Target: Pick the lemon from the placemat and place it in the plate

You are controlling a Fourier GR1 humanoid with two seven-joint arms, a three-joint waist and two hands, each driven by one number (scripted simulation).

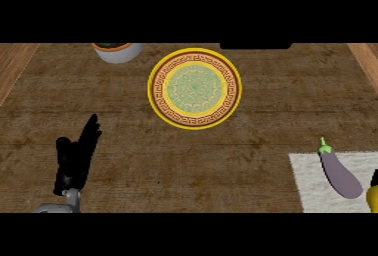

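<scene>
Brown, mottled tabletop [184, 165] fills the view, edged by paler wood strips at its far corners. Nearest, well below and left of the plate [195, 89], the left hand [74, 160] stands upright with its fingers straight and pressed close together, holding nothing. Its grey wrist is cut off by the lower edge.

Below and right of the plate lies a white placemat [314, 185], cropped by the right and lower edges. An eggplant [339, 175] rests on it, its green stem pointing up towards the plate's side. Beyond the eggplant, farthest from the plate, only a yellow sliver of the lemon [373, 199] shows at the picture's right edge. Just above it is a black sliver of the right hand [375, 179]. Whether that hand is open or closed cannot be told.

The plate itself, yellow-rimmed and patterned, holds nothing. Up and left of it a white pot [117, 51] is cut off at the top. Up and right of the plate, a dark flat shape [255, 45] is too cropped to identify.
</scene>
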